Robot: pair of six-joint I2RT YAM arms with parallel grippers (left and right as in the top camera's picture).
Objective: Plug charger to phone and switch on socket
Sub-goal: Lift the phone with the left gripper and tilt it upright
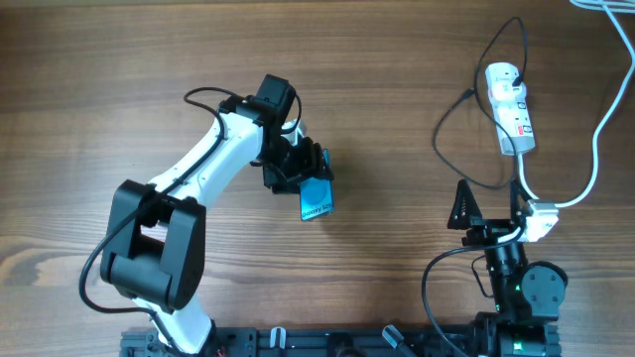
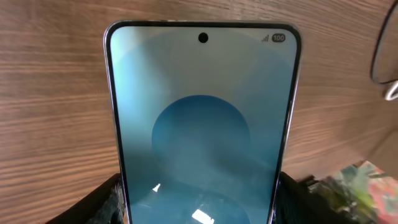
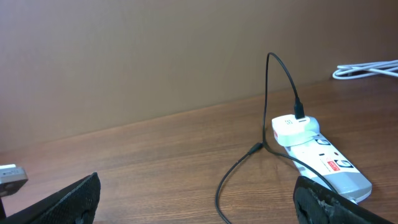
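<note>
My left gripper (image 1: 301, 171) is shut on the phone (image 1: 316, 200), a turquoise-screened phone with a black border, at the table's middle. In the left wrist view the phone (image 2: 202, 124) fills the frame, with my black fingers (image 2: 199, 202) pressed on both of its long edges. The white socket strip (image 1: 511, 107) lies at the far right. The black charger cable arcs up from its adapter and loops on the table; its small plug (image 1: 467, 94) lies left of the strip. My right gripper (image 1: 493, 206) is open and empty below the strip. The right wrist view shows the socket (image 3: 323, 158), the plug (image 3: 255, 148) and the wide-apart fingers (image 3: 202, 202).
A thick white cord (image 1: 595, 149) runs from the strip's near end up to the far right corner; it also shows in the right wrist view (image 3: 367, 68). A colourful blurred object (image 2: 357, 186) sits at the lower right of the left wrist view.
</note>
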